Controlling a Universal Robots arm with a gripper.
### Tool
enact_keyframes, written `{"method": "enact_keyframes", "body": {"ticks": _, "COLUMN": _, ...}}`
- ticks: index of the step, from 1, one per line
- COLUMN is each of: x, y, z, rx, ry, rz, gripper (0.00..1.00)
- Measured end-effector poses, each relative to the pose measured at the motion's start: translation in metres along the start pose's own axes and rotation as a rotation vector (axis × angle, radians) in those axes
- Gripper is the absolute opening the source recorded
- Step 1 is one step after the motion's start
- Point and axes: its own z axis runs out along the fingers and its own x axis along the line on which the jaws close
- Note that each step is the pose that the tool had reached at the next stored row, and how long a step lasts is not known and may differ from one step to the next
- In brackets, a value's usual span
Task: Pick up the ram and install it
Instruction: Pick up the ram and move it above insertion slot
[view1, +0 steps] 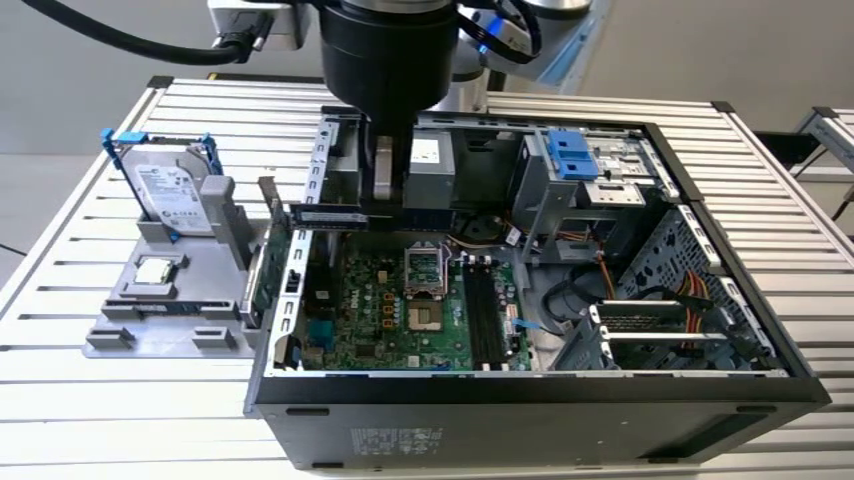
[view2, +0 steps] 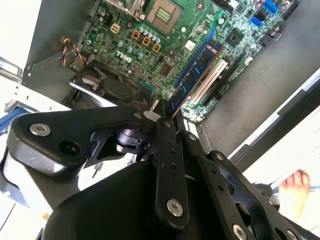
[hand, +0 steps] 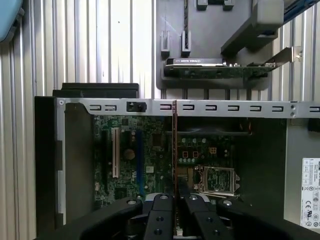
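Nearest to us in both wrist views, the gripper (hand: 174, 197) is drawn narrow, its black fingers (view2: 161, 131) pinched on the middle of the ram (view2: 196, 70). In the second wrist view the ram is a dark blue stick with black chips reaching out past the fingertips. In the first wrist view we see it edge-on as a thin line.

Below it lies the green motherboard (hand: 195, 150) inside the open computer case (view1: 534, 400). The square CPU socket (hand: 217, 180) sits to one side of the ram's line, and a white slot (hand: 116, 152) and a blue slot (hand: 140, 160) to the other. In the exterior view the ram hangs level under the arm, at about the height of the case's upper rim, over the far end of the board toward the exterior view's left. The long black memory slots (view1: 481, 315) lie just to the exterior view's right of the socket, and the ram is not seated in them.

Beyond the case wall, on the slatted counter (view1: 80, 420), a grey holder tray (view1: 160, 330) carries a graphics card (hand: 215, 70), a small silver CPU chip (view1: 158, 268) and an upright hard drive (view1: 174, 195).
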Motion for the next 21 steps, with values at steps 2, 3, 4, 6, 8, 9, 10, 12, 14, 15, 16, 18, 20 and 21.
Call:
{"method": "enact_keyframes", "body": {"ticks": 2, "x": -0.0001, "y": -0.0038, "z": -0.0001, "rx": -0.0001, "ry": 0.0, "rz": 0.0, "gripper": 0.0}}
{"method": "enact_keyframes", "body": {"ticks": 3, "x": -0.0001, "y": -0.0055, "z": -0.0002, "rx": -0.0001, "ry": 0.0001, "rz": 0.0, "gripper": 0.0}}
{"method": "enact_keyframes", "body": {"ticks": 4, "x": -0.0001, "y": -0.007, "z": -0.0002, "rx": -0.0001, "ry": 0.0001, "rz": 0.0, "gripper": 0.0}}
{"method": "enact_keyframes", "body": {"ticks": 6, "x": -0.0002, "y": -0.0105, "z": -0.0003, "rx": 0.0, "ry": 0.0, "rz": 0.0, "gripper": 0.0}}
{"method": "enact_keyframes", "body": {"ticks": 8, "x": -0.0002, "y": -0.0141, "z": -0.0004, "rx": -0.0002, "ry": 0.0, "rz": 0.0, "gripper": 0.0}}
{"method": "enact_keyframes", "body": {"ticks": 9, "x": -0.0003, "y": -0.0159, "z": -0.0004, "rx": -0.0004, "ry": -0.0001, "rz": 0.0, "gripper": 0.0}}
{"method": "enact_keyframes", "body": {"ticks": 10, "x": -0.0003, "y": -0.0178, "z": -0.0005, "rx": -0.0008, "ry": -0.0001, "rz": 0.0, "gripper": 0.0}}
{"method": "enact_keyframes", "body": {"ticks": 12, "x": -0.0004, "y": -0.0214, "z": -0.0007, "rx": -0.0017, "ry": 0.0, "rz": 0.0, "gripper": 0.0}}
{"method": "enact_keyframes", "body": {"ticks": 14, "x": -0.0004, "y": -0.0249, "z": -0.0007, "rx": -0.0022, "ry": 0.0, "rz": 0.0, "gripper": 0.0}}
{"method": "enact_keyframes", "body": {"ticks": 15, "x": -0.0004, "y": -0.0267, "z": -0.0008, "rx": -0.0025, "ry": 0.0, "rz": 0.0, "gripper": 0.0}}
{"method": "enact_keyframes", "body": {"ticks": 16, "x": -0.0004, "y": -0.0284, "z": -0.0008, "rx": -0.0027, "ry": 0.0001, "rz": 0.0, "gripper": 0.0}}
{"method": "enact_keyframes", "body": {"ticks": 18, "x": -0.0005, "y": -0.0317, "z": -0.001, "rx": -0.0031, "ry": 0.0001, "rz": 0.0, "gripper": 0.0}}
{"method": "enact_keyframes", "body": {"ticks": 20, "x": -0.0006, "y": -0.0352, "z": -0.001, "rx": -0.0033, "ry": 0.0, "rz": 0.0, "gripper": 0.0}}
{"method": "enact_keyframes", "body": {"ticks": 21, "x": -0.0006, "y": -0.0367, "z": -0.0011, "rx": -0.0035, "ry": 0.0001, "rz": 0.0, "gripper": 0.0}}
